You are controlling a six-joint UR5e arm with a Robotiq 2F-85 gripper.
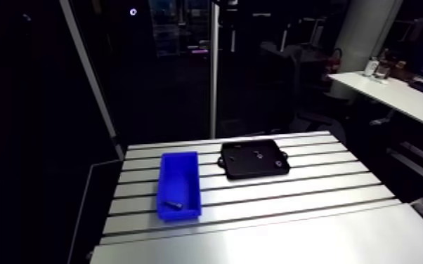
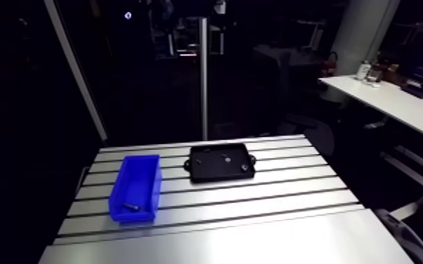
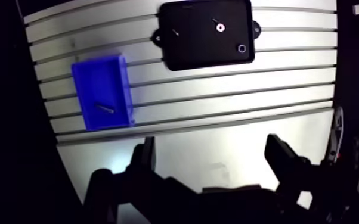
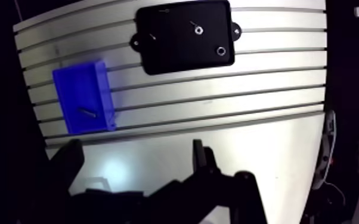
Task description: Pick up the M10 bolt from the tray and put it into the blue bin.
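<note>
Wrist view shows bolt (image 3: 104, 108) inside blue bin (image 3: 95, 80), gripper (image 3: 211, 144) spread empty.

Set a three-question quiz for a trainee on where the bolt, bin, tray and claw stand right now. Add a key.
1. True or false: the claw is open and holds nothing.
2. Where does the dark bolt lie? A) on the black tray; B) in the blue bin; C) between the claw's fingers.
3. Fill the gap with "touching" or "apart": on the table, the blue bin and the black tray stand ____.

Key
1. True: its fingers are spread, with only bare table beneath.
2. B.
3. apart.
</note>
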